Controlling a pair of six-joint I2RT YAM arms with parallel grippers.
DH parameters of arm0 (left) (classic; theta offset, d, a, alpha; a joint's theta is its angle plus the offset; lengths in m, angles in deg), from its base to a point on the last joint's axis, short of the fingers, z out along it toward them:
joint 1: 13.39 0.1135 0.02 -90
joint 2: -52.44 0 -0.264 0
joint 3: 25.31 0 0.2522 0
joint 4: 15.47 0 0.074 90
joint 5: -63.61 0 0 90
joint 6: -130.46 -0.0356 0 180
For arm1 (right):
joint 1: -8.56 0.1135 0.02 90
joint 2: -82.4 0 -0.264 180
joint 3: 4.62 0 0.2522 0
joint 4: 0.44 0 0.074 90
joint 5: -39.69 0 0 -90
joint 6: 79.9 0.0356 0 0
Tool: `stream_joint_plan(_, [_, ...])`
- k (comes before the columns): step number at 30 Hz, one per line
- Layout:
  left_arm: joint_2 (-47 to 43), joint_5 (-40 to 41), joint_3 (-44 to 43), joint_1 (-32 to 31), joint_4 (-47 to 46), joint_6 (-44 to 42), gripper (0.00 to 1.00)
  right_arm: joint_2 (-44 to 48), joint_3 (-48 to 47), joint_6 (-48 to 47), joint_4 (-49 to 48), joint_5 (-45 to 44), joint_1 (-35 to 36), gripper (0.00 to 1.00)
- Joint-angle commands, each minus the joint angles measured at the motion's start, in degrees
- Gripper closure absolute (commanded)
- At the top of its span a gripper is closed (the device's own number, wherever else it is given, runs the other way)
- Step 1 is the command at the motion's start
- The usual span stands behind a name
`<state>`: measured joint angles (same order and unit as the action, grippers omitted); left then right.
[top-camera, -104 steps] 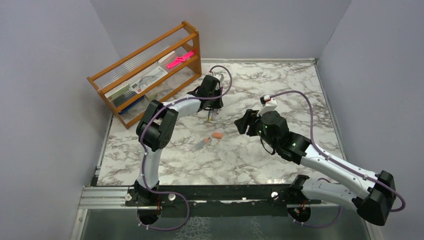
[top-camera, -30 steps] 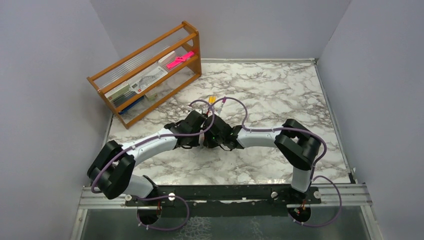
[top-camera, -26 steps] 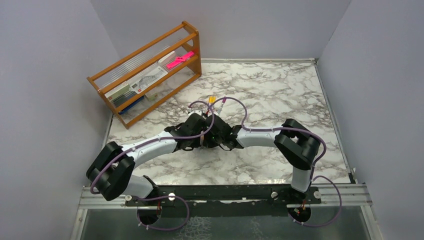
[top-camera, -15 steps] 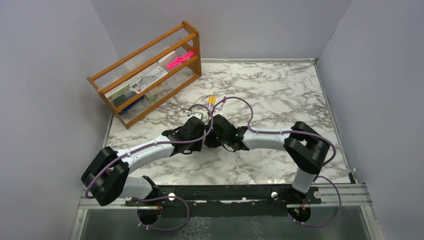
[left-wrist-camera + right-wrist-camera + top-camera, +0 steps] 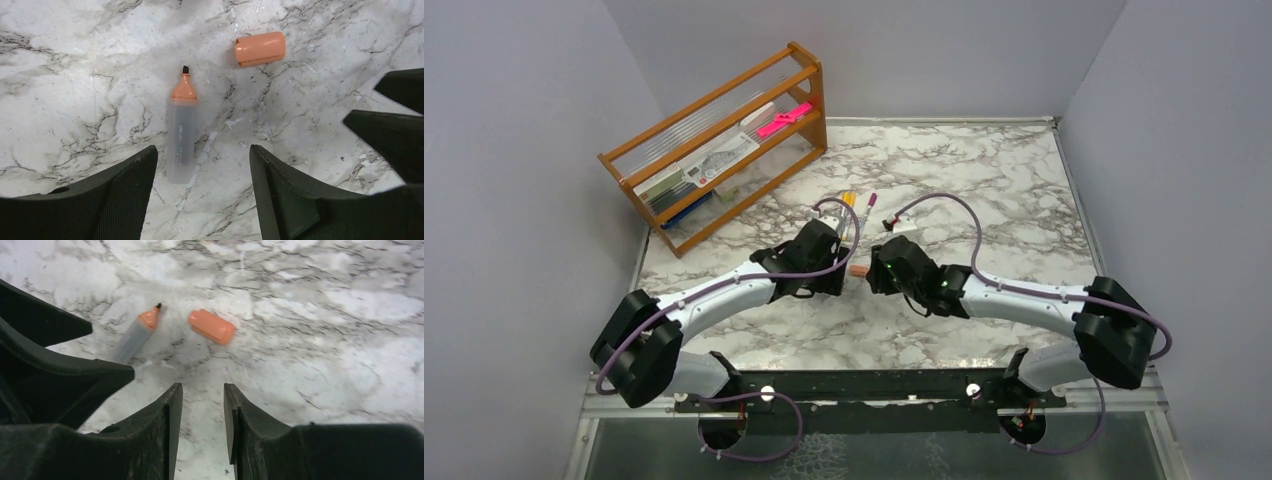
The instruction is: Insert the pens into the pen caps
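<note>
Orange-tipped pen (image 5: 181,135) partly within left gripper (image 5: 202,152)

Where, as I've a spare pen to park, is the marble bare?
Bare: far-right marble between back wall and right arm; near strip before the base rail. Crowded: centre, left pincer and right pincer flanking the orange pen and cap.

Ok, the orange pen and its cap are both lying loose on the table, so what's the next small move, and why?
Probably lower the left gripper onto the pen and close on its barrel. The pen lies uncapped almost between the open left fingers; the cap lies apart near its tip, ahead of the open, empty right gripper.
</note>
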<state>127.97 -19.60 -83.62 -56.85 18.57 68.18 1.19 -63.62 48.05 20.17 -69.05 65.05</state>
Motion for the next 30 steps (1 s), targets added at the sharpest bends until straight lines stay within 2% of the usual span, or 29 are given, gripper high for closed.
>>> stream_joint_plan(1, [2.36, -1.45, -0.27, 0.22, -0.19, -3.12, 0.30, 6.60, 3.36, 1.35, 4.79, -8.32, -0.49, 0.63])
stream_joint_plan(9, [7.02, 1.93, 1.48, 0.22, 0.64, -2.22, 0.31, 13.24, 5.75, 1.51, 6.52, -9.29, -0.68, 0.63])
stream_joint_plan(12, [8.87, 1.81, 1.94, 0.26, -0.20, -2.02, 0.41, 13.34, 6.45, 0.95, 5.10, -9.29, -0.70, 0.64])
stream_joint_plan(17, [11.23, 2.00, 2.16, 0.22, -1.13, -1.63, 0.47, 9.88, 6.05, 1.29, 4.05, -7.94, -0.74, 0.64])
stream_joint_plan(24, [11.32, 0.49, 3.36, 0.17, -2.04, -1.19, 0.87, 9.13, 5.95, 1.49, 2.36, -6.65, -0.88, 0.64])
stream_joint_plan(27, [10.53, -0.93, 3.44, 0.20, -2.79, -0.76, 0.92, 9.56, 5.95, 2.50, 1.79, -5.02, -1.35, 0.64])
stream_joint_plan(30, [8.01, -2.61, 3.25, 0.07, -3.91, -0.46, 0.95, 10.66, 6.82, 5.36, -0.78, 0.18, -2.86, 0.64])
